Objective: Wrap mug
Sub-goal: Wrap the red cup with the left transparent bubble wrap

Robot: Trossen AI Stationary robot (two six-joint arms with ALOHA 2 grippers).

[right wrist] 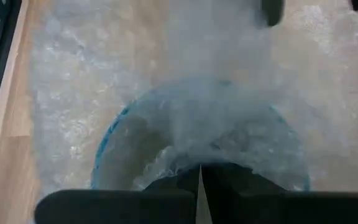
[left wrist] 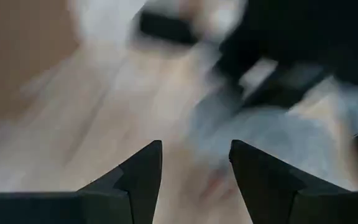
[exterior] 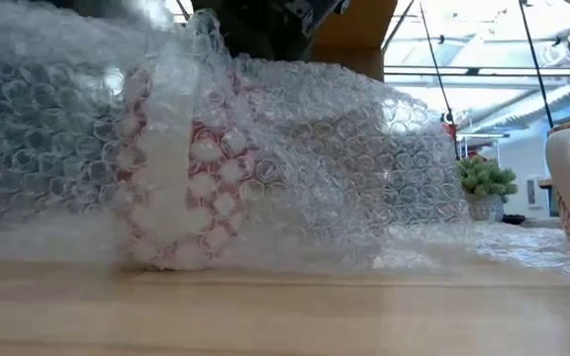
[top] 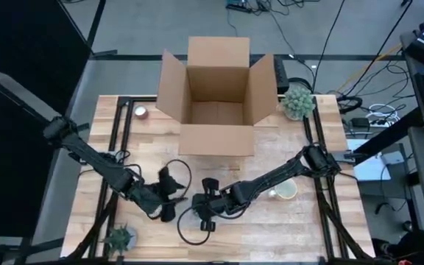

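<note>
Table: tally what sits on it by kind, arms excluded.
Box: 1
Plants: 2
Mugs: 2, one inside the wrap
Bubble wrap: 1
Small round item: 1
Total: 7

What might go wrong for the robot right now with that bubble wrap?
The right gripper pinches only a thin fold of bubble wrap at the mug rim, so it may slip free. The left gripper is open, so the loose wrap could unroll. A second mug sits beside the right arm and might get bumped.
</note>
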